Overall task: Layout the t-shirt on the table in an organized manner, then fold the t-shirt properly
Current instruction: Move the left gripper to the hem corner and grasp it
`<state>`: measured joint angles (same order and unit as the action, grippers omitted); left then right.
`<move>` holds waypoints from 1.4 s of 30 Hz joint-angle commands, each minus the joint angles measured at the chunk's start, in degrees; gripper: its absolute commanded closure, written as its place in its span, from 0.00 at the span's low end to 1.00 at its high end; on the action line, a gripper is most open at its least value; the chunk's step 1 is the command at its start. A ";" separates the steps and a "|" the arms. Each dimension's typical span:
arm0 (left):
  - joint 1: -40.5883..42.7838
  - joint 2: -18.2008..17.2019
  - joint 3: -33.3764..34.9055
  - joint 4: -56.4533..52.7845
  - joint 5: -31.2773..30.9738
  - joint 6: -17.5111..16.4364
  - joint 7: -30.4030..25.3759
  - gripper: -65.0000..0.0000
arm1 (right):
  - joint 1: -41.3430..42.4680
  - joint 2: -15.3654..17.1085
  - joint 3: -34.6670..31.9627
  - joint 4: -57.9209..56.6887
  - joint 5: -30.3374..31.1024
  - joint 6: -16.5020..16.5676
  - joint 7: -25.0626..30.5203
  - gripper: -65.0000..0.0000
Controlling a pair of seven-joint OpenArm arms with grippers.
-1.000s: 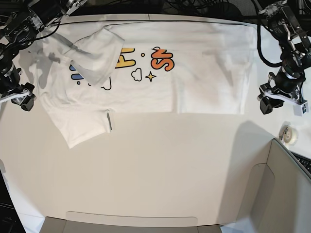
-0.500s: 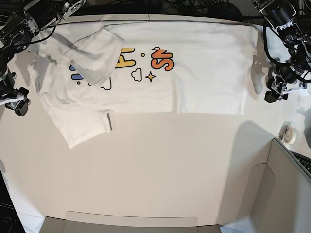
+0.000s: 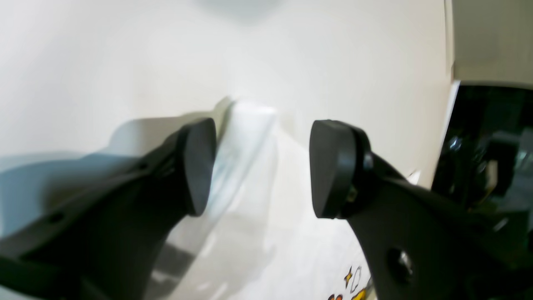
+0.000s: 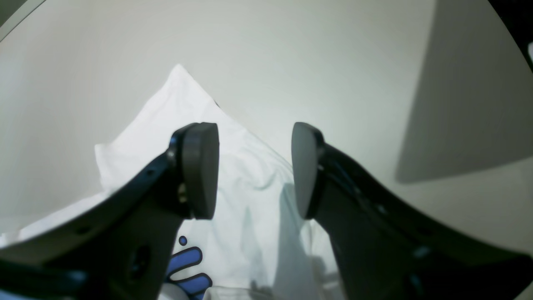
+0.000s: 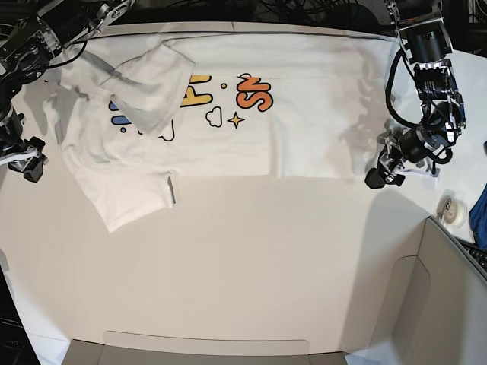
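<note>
Fingers first: your left gripper point(image 3: 258, 166) has its pads point(image 3: 333, 166) spread wide with nothing between them, just the t-shirt point(image 5: 304, 99) hem corner and bare table point(image 5: 243, 266) showing through the gap. In the base view that gripper point(image 5: 384, 163) sits at about 3 o'clock, right over the shirt's lower hem corner. Your right gripper point(image 4: 254, 166) is also parted and empty, pads point(image 4: 202, 166) hanging above a sleeve with the blue print at the bottom of its view; from the base camera it's point(image 5: 29, 156) at 9 o'clock, just off the shirt's edge. The shirt lies sideways across the top of the table, print up, one sleeve flopped over the blue letters at 10 o'clock, the other sleeve sticking out toward 8 o'clock
</note>
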<state>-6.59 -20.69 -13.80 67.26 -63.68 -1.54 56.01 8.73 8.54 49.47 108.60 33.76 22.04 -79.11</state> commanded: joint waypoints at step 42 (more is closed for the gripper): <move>5.84 -4.41 5.58 -4.80 7.55 1.32 -0.40 0.40 | 0.45 0.65 -0.02 0.99 1.10 0.16 0.91 0.56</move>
<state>-2.81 -25.26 -8.86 64.16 -63.35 -4.62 50.00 8.40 8.36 49.47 108.60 34.00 22.04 -79.11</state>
